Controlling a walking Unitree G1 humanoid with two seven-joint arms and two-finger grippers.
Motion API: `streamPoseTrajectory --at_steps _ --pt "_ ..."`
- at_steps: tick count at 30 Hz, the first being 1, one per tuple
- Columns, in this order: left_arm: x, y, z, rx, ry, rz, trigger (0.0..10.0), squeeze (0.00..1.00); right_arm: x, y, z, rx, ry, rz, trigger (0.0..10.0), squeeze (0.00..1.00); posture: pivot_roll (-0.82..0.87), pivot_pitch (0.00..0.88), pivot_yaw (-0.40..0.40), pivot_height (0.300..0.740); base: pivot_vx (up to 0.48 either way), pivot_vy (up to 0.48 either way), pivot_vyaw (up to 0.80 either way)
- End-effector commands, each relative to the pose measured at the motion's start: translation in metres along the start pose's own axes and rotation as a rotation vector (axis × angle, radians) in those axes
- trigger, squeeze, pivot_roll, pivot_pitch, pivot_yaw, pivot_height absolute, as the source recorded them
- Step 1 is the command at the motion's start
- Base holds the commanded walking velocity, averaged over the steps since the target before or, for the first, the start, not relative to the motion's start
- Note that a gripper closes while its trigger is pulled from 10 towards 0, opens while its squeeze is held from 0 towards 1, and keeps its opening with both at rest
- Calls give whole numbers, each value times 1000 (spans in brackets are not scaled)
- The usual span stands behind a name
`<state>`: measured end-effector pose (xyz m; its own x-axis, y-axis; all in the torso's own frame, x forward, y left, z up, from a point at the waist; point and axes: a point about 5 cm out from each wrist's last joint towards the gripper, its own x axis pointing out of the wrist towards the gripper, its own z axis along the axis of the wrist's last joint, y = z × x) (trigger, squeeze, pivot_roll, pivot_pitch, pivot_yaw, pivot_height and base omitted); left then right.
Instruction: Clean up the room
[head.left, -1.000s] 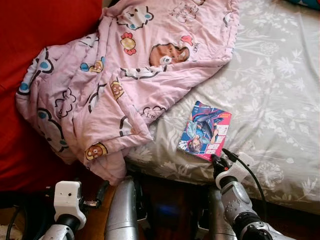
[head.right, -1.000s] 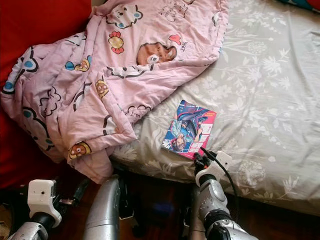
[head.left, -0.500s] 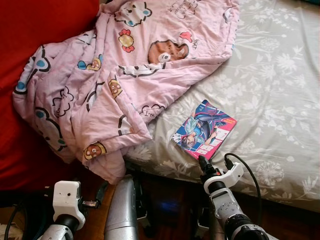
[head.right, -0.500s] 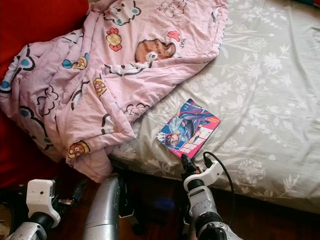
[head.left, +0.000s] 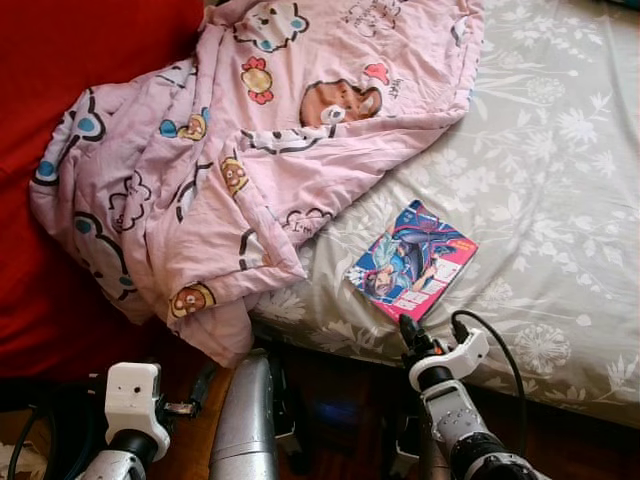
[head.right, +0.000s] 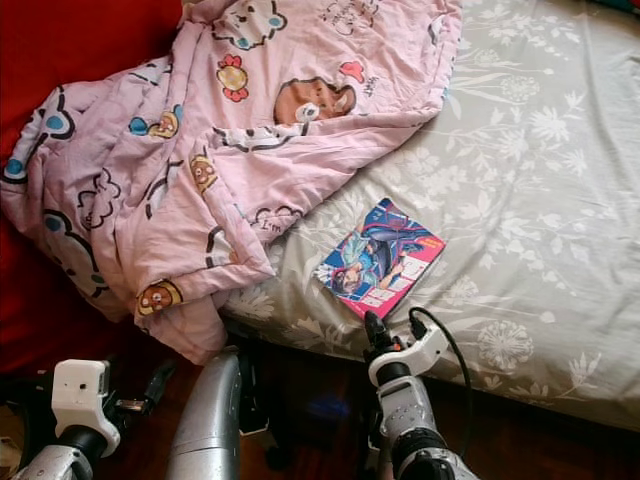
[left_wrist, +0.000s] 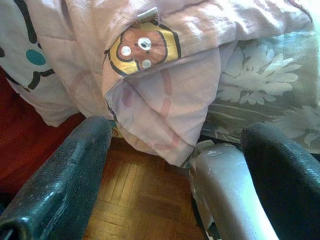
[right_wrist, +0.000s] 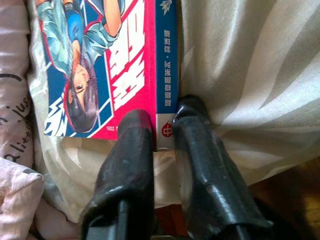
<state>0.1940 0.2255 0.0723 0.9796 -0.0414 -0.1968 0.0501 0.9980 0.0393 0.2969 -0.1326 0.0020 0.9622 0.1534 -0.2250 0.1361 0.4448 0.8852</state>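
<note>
Red fabric (head.left: 60, 60) sits far left, beside a pink cartoon-print blanket (head.left: 250, 150) hanging off the bed; "I'm" is readable on it. Below, the left gripper (left_wrist: 165, 200) hangs released over parquet. A manga book (head.left: 410, 262) with Chinese spine text lies on the grey floral sheet (head.left: 560, 170), its corner clenched by the right gripper (right_wrist: 162, 137).

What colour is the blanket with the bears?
Pink blanket with cartoon bears, clearest in the left eye view.
</note>
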Motion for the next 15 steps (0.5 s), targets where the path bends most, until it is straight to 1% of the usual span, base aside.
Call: streamPoseTrajectory --at_steps 1,6,9,11,14,15 --pt "-6 5 -13 6 60 27 10000 0 -10 -14 -12 36 23 -61 0 0 222 368 55 590 0 0 0" --pt "1 4 -15 3 60 32 10000 0 -9 -13 -3 -19 -34 -68 0 0 200 343 42 590 0 0 0" --pt "5 3 -16 -2 56 34 10000 0 -9 -14 3 -27 -80 -78 0 0 187 329 33 590 0 0 0" --pt "11 1 -17 -7 52 34 10000 0 -13 -19 11 -57 -149 -110 0 0 169 307 23 590 0 0 0" --pt "15 0 -18 -12 48 35 10000 0 -18 -24 12 -47 -181 -134 0 0 158 293 17 590 0 0 0" --pt "20 -1 -19 -15 43 37 10000 0 -23 -29 14 -53 -215 -162 0 0 148 275 12 590 0 0 0"
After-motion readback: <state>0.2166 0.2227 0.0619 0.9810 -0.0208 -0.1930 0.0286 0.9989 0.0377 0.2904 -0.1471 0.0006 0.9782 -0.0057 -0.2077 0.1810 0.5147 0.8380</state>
